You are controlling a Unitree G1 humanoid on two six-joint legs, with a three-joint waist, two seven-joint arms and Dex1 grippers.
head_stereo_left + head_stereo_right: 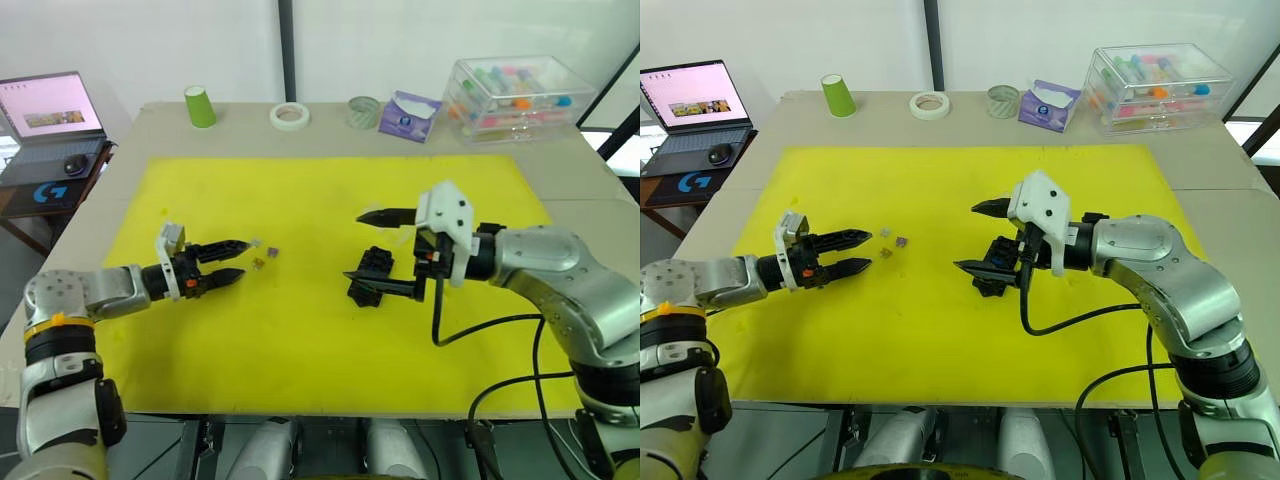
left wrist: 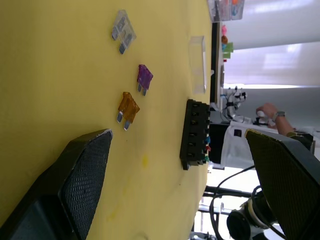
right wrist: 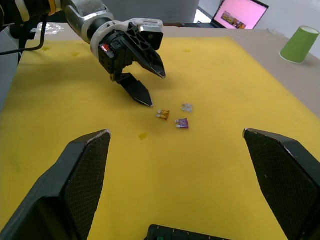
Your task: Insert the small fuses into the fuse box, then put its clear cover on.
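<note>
The left gripper (image 1: 232, 263) hangs low over the yellow mat (image 1: 300, 340), fingers parted and empty, aimed at three loose fuses just past its tips: brown fuse (image 2: 128, 107) nearest, grey fuse almost as near, purple fuse (image 2: 144, 78) farthest. Open mat lies all round them, so approach looks free. Further right, the right gripper (image 1: 385, 252) hovers wide open well above the fuse box (image 1: 369, 274), probably to steady it. The clear cover (image 2: 197, 62) lies just behind the box.

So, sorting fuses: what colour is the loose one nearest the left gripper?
Amber-brown fuse, clearest in the left wrist view.
</note>
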